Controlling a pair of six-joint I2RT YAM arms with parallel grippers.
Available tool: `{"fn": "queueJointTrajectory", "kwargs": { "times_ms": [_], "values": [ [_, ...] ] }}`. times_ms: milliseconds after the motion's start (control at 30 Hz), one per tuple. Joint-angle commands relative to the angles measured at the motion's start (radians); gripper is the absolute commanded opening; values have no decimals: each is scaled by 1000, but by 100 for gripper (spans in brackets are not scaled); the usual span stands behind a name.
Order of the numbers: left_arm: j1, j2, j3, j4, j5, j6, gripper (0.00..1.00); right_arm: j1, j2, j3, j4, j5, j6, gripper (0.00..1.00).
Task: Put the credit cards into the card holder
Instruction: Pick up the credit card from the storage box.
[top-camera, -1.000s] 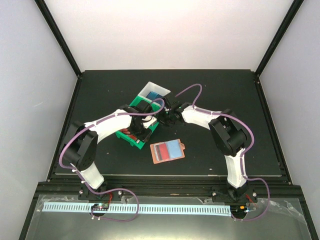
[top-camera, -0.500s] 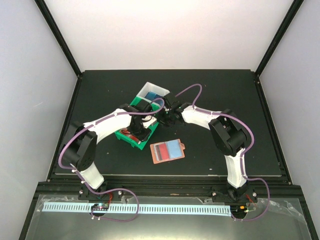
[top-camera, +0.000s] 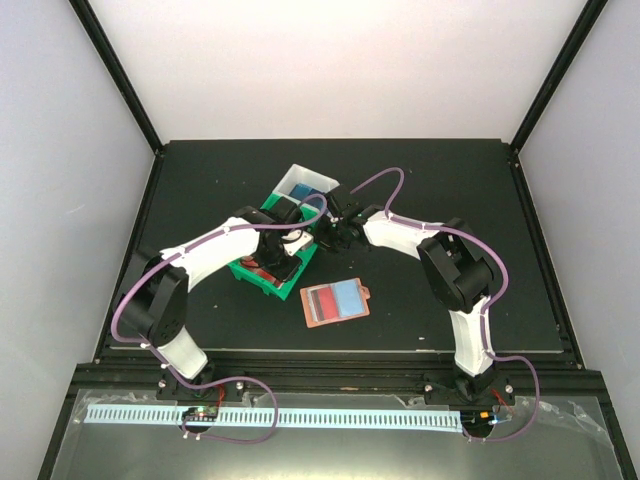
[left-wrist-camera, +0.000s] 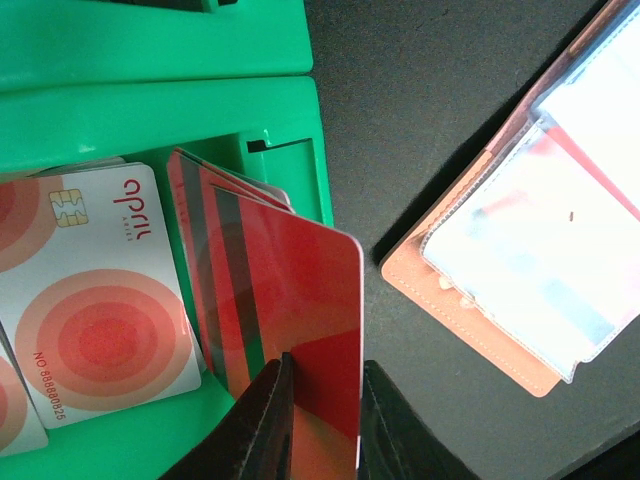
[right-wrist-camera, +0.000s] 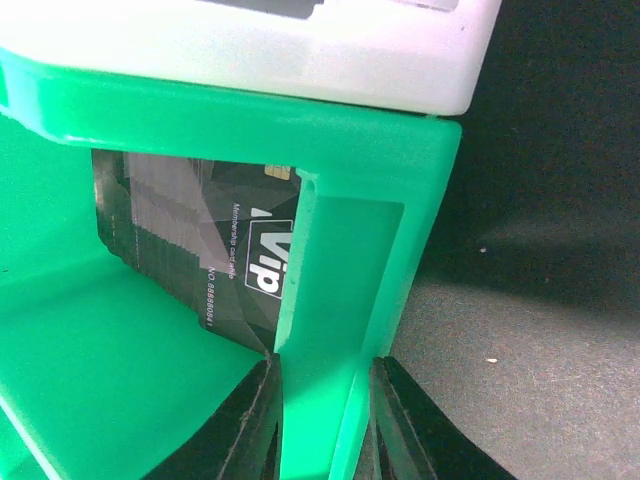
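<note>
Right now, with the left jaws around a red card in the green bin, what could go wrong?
1. The red plastic card sits slanted between the left jaws, so it may twist or slip on lifting.
2. More red striped cards fan right behind it; one could drag out along.
3. The right jaws clamp the wall of the green plastic bin; if that grip gives, the bin may shift.

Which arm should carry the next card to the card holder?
Left. The left claw straddles a red card in the green bin, and the card holder lies open just beside that bin. The right claw is clamped on the bin's wall, apparently steadying it.
</note>
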Motion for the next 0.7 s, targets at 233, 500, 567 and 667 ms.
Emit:
{"fn": "queueJointTrajectory", "kwargs": {
  "times_ms": [233, 500, 567, 667],
  "values": [
    [18, -54, 50, -83, -26, 5, 9, 0, 22, -17, -35, 11, -40, 30],
    [59, -101, 62, -92, -92, 3, 2, 0, -36, -2, 17, -36, -65, 46],
    [62, -115, 65, -86, -113, -5, 2, 0, -51, 2, 17, -37, -70, 50],
    [67, -150, 72, -73, -174, -42, 2, -5, -96, 1, -4, -12, -92, 58]
  ]
}}
